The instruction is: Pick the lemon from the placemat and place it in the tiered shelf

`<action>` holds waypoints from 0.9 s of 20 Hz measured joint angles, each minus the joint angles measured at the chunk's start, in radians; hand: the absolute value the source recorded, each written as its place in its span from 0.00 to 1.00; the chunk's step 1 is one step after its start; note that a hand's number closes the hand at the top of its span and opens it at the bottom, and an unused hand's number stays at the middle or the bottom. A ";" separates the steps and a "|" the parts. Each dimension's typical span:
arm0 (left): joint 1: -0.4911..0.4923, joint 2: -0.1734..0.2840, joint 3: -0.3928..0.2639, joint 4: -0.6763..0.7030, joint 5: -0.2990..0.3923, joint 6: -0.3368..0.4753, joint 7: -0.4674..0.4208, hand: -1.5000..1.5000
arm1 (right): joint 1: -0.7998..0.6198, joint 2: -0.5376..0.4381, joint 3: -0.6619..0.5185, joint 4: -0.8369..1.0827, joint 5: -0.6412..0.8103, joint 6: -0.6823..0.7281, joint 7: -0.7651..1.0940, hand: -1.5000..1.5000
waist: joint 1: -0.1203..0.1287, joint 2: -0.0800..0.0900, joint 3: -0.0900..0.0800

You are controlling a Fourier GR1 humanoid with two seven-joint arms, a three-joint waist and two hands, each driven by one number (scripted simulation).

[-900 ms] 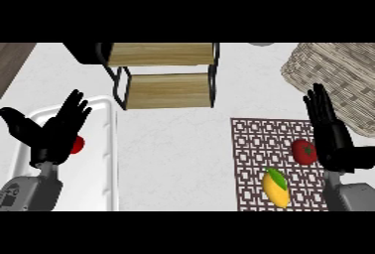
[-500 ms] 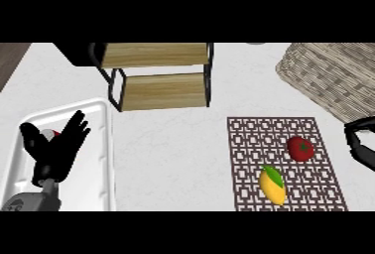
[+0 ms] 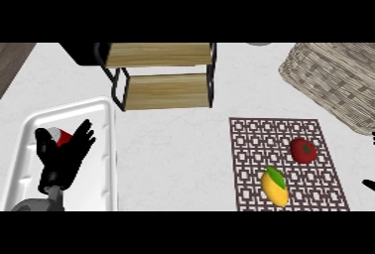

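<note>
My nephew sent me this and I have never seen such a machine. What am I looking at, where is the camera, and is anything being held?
The camera sits in a humanoid robot's head and looks steeply down at a white kitchen counter. The black shape at lower left is its left hand, open, over a white tray with a red object beside the hand. Only a sliver of the right hand shows at the right edge. Nothing is held. A patterned placemat carries a yellow lemon and a red tomato. Behind stands a wooden tiered shelf, where the lemon should go, and a wicker basket.
</note>
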 measured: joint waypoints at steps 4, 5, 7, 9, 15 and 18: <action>0.004 0.000 0.007 -0.009 -0.005 -0.003 0.010 0.50 | 0.066 -0.068 0.010 -0.101 -0.001 0.114 0.005 0.00 | -0.006 -0.003 -0.001; 0.003 -0.003 0.007 -0.008 -0.008 -0.002 0.013 0.50 | 0.084 -0.079 0.012 -0.141 0.000 0.129 0.019 0.00 | -0.008 -0.003 -0.001; 0.009 -0.005 0.009 -0.020 -0.009 0.001 0.024 0.50 | 0.127 -0.104 0.018 -0.241 0.001 0.146 0.068 0.00 | -0.011 -0.004 -0.002; 0.001 -0.010 0.012 -0.006 -0.015 0.003 0.019 0.50 | 0.148 -0.123 0.028 -0.345 0.000 0.149 0.151 0.00 | -0.014 -0.004 -0.003; 0.007 -0.007 0.028 0.008 -0.018 -0.024 -0.007 0.50 | 0.192 -0.139 0.052 -0.636 0.027 0.069 0.465 0.00 | -0.011 -0.005 -0.003; -0.011 -0.020 0.022 -0.003 -0.029 -0.006 0.023 0.50 | 0.167 -0.112 0.082 -0.744 0.055 0.005 0.641 0.00 | -0.005 -0.003 -0.003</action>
